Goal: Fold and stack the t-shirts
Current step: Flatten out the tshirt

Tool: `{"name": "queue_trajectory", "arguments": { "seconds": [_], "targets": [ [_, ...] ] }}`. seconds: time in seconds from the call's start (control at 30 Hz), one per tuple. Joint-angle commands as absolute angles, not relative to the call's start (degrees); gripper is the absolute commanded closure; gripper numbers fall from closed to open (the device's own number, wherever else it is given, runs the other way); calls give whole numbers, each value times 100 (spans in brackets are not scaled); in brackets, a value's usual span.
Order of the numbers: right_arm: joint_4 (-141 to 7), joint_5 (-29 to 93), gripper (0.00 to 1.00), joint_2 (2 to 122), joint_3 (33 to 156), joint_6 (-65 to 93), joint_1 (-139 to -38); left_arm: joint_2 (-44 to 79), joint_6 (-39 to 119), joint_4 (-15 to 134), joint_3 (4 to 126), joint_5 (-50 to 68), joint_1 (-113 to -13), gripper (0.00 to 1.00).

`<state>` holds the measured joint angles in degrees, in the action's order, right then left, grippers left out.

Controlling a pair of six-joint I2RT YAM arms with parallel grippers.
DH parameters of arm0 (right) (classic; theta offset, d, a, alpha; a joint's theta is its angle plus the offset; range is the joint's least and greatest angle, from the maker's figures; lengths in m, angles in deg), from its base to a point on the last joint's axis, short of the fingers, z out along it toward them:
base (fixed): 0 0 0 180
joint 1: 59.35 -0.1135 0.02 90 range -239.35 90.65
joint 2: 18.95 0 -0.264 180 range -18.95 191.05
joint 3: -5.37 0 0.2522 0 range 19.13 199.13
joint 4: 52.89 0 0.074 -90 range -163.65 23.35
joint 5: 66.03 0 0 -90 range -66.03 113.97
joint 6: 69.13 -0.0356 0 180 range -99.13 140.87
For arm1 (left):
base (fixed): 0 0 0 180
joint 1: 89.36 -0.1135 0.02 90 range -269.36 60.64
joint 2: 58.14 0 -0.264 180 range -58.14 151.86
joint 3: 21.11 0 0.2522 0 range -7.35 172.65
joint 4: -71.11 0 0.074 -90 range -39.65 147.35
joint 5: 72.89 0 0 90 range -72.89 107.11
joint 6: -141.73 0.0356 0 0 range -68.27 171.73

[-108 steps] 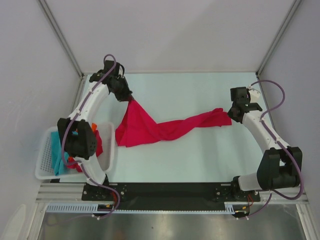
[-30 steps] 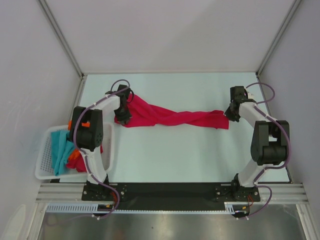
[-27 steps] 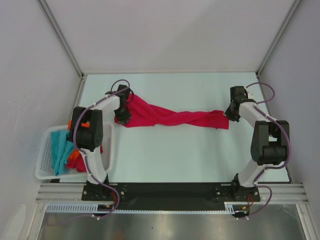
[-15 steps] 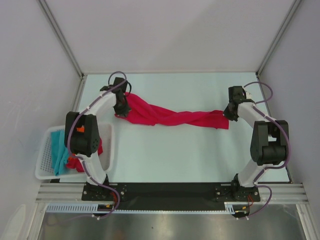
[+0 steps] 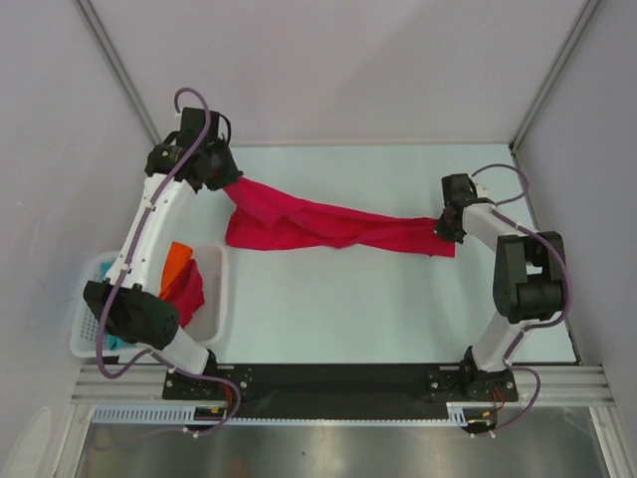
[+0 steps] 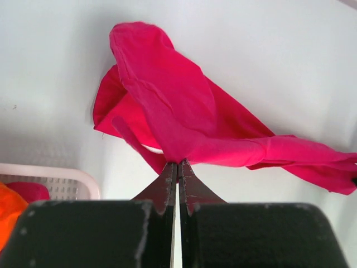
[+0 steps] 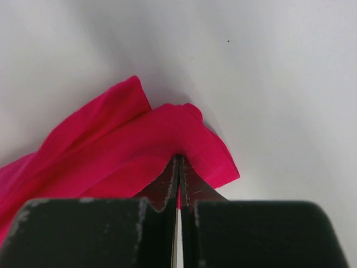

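Observation:
A crimson red t-shirt (image 5: 328,224) is pulled into a twisted band across the far half of the table. My left gripper (image 5: 221,181) is shut on its left end and holds that end up off the table. The left wrist view shows the fingertips pinched on a fold, left gripper (image 6: 177,163), with the t-shirt (image 6: 167,106) hanging below. My right gripper (image 5: 444,227) is shut on the right end, low at the table. Cloth is squeezed between the tips of the right gripper (image 7: 178,158), and the hem of the t-shirt (image 7: 111,151) bulges round them.
A white slotted basket (image 5: 217,299) stands at the near left. It holds an orange t-shirt (image 5: 176,261), another red one (image 5: 189,286) and a bit of teal cloth (image 5: 114,342). My left arm reaches over the basket. Frame posts stand at the far corners.
Both grippers closed on the ends of the red t-shirt. My left arm rose and swung to the far left, lifting that end; the right gripper shifted slightly left.

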<state>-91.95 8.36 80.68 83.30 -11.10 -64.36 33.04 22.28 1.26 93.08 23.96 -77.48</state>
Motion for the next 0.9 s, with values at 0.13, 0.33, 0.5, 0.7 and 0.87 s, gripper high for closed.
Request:
{"name": "queue_trajectory", "arguments": {
  "seconds": [0.13, 0.33, 0.5, 0.7, 0.87],
  "targets": [
    [-9363, 631, 87, 8203, 8672, -1235, -6497, 3468, 2352, 65, 9128, 2274, -7776, 99],
    [-9442, 516, 83, 8221, 9014, -1139, -6453, 3196, 2361, 67, 8977, 2422, -7776, 98],
    [-9644, 508, 82, 8396, 9760, -1104, -6488, 2905, 2361, -65, 8898, 2528, -7802, 98],
    [-9750, 525, 81, 8836, 10324, -1077, -6550, 2562, 2282, -258, 9056, 2537, -7811, 98],
    [-9742, 569, 80, 9117, 10483, -1086, -6699, 2492, 2291, -391, 9223, 2590, -7820, 98]
  ]
}}
